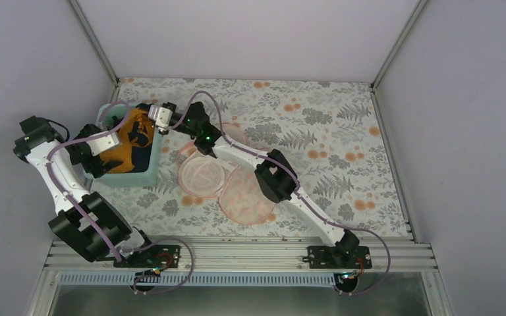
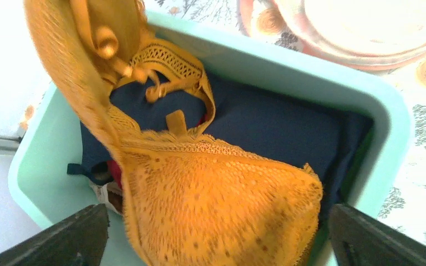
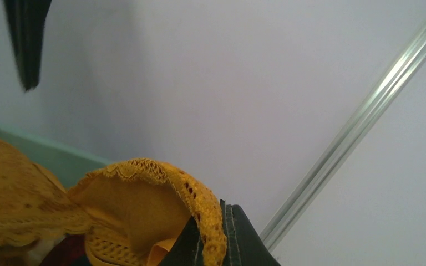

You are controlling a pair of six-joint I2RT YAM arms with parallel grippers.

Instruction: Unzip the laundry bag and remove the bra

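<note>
From above first: teal plastic bin [image 1: 135, 179] at the left of the fern-and-flower tablecloth [image 1: 342, 131], both arms reaching over it. Just right of the bin, the laundry bag [image 1: 244, 197], flat on the cloth, unzipped and splayed open, pale round lining face up beside the peach printed half, partly under the right forearm. And the mustard bra [image 1: 126, 148]: out of the bag, draped inside the bin. Over the bin's left side, the left gripper [image 1: 102, 161], low above the fabric. In from the near right, the right gripper [image 1: 146, 125], right at the bra's upper edge.

Over to the left wrist camera: black fingers [image 2: 61, 241] out at the two bottom corners, spread wide, gripping nothing. Between them the bra's lace cup, its other end lifted toward the top left of the shot, strap and ring dangling. Beneath it a navy garment [image 2: 277, 127] across the bin floor, with a sliver of red and something pale at its left edge. Beyond the bin's far wall, a curve of the laundry bag.

Right wrist camera: dark fingers [image 3: 244, 246] pressed together at the bottom edge, pinching the bra's scalloped lace border. Behind, grey wall [image 3: 227, 83], a slanting aluminium rail [image 3: 360, 133], a strip of teal bin rim. Top left, a blurred dark finger of the left gripper.
</note>
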